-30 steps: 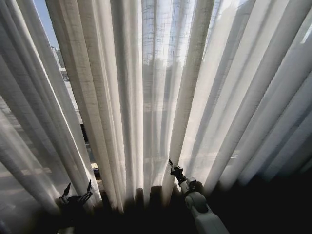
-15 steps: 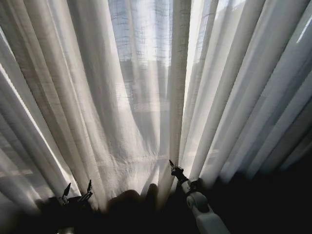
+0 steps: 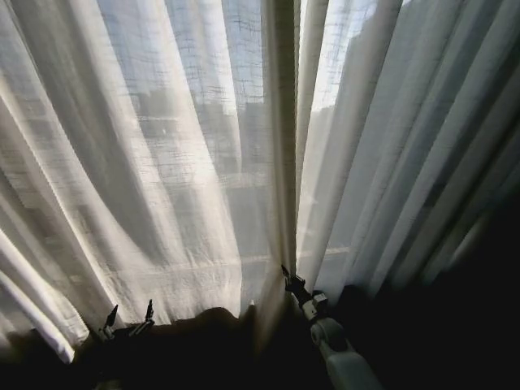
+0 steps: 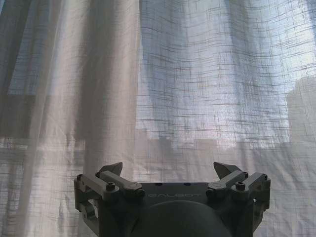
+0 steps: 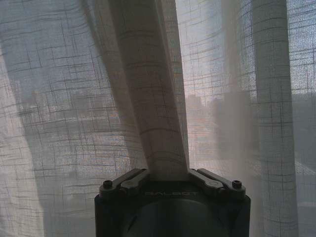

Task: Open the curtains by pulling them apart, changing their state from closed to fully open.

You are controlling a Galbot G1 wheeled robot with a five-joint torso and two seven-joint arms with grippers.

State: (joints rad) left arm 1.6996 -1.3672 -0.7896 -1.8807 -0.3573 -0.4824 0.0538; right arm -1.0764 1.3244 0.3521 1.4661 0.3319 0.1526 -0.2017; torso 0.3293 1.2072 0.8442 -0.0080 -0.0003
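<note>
Right gripper [image 5: 168, 174], marked "GALBOT", pinches a fold of the sheer white curtains [image 3: 162, 162]; left gripper [image 4: 170, 170], same marking, spread open.

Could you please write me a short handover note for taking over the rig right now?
Right gripper: shut on a fold of the curtains, low near the middle of the head view.
Left gripper: open, holding nothing, low on the left, close to the fabric.
Curtains: hanging across the whole window, no open gap visible.
Done: a fold gripped.
Left: pull the panels apart until fully open.
</note>
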